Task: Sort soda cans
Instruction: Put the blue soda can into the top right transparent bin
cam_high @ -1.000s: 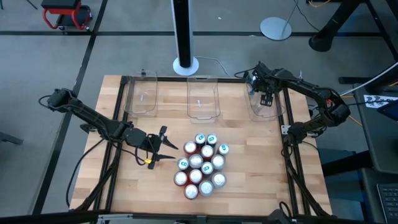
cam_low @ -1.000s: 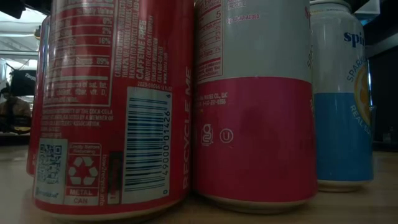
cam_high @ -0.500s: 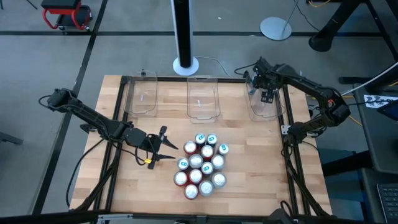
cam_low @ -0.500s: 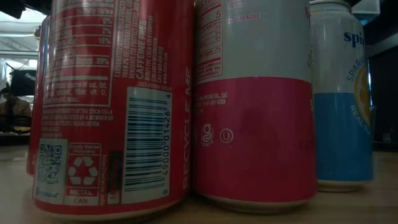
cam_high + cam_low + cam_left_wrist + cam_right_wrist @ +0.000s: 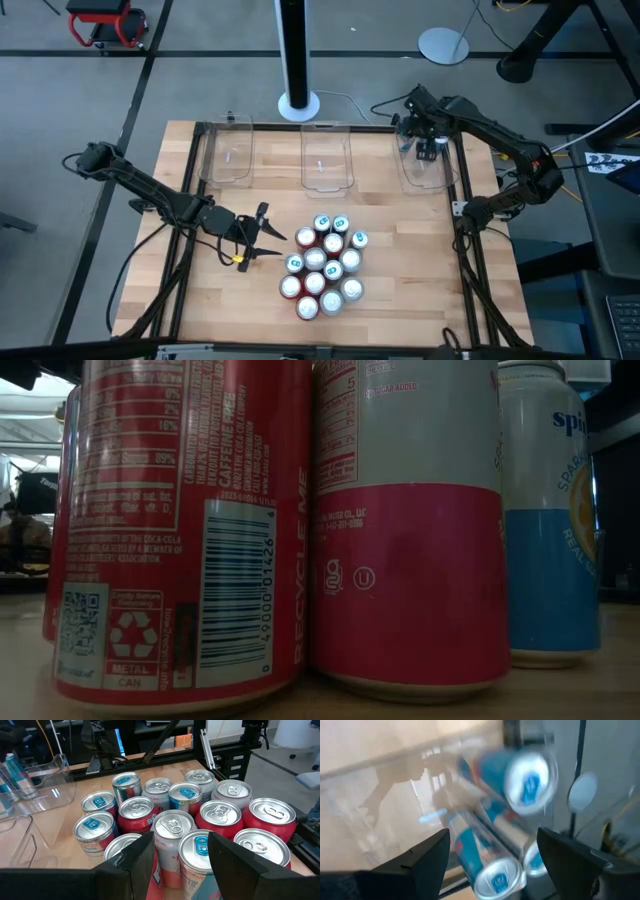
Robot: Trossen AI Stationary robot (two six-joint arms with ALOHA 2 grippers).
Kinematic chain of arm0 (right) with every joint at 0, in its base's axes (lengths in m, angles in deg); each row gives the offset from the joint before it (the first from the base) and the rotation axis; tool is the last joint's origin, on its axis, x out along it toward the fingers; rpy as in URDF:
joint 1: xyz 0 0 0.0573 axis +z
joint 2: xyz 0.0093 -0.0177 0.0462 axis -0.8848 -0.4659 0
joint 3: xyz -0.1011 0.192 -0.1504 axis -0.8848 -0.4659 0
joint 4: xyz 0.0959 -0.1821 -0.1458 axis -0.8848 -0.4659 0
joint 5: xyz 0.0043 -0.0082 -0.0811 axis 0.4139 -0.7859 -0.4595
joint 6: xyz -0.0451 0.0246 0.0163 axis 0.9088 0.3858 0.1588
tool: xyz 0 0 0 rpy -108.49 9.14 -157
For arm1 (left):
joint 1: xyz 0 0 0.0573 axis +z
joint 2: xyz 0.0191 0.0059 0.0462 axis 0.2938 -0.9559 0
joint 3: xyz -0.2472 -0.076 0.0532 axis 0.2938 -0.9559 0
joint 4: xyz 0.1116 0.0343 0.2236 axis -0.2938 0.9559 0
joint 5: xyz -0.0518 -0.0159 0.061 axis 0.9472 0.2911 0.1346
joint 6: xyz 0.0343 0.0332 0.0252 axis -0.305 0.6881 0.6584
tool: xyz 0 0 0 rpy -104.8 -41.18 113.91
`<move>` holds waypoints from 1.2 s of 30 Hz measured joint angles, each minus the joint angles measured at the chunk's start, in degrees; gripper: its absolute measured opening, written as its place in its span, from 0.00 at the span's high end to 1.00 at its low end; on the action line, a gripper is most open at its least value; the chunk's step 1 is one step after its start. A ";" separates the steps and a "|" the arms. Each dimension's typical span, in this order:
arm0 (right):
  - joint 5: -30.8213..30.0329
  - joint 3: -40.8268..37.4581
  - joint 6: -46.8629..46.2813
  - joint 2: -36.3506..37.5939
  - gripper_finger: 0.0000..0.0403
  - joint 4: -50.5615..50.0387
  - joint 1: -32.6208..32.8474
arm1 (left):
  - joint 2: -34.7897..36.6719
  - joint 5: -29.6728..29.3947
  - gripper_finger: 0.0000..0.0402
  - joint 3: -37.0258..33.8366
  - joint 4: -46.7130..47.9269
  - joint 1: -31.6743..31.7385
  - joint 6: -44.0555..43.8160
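Several soda cans [image 5: 325,265] stand upright in a tight cluster on the wooden table, with teal-blue, red and silver-and-red bodies. The low view shows a red can [image 5: 180,520], a silver-and-red can [image 5: 405,530] and a teal-blue can [image 5: 550,520] close up. My left gripper [image 5: 265,233] is open just left of the cluster, and the cans [image 5: 172,827] stand ahead of its fingers [image 5: 180,850]. My right gripper [image 5: 427,148] is open above the right bin. Teal-blue cans [image 5: 527,777] stand upright inside that bin, below the gripper [image 5: 492,840].
Three clear plastic bins sit along the table's far edge: left [image 5: 228,152], middle [image 5: 327,160] and right [image 5: 440,178]. A black frame rail [image 5: 180,240] borders the table. Bare wood lies between the bins and the cluster, and to the cluster's right.
My right gripper has moved toward the table's far edge above the right bin. The left arm and the cluster of cans have kept still.
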 joint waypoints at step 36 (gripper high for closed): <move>4.34 3.16 -3.17 3.21 0.03 12.36 48.28 | 0.00 -0.04 0.56 0.00 0.00 0.01 -0.44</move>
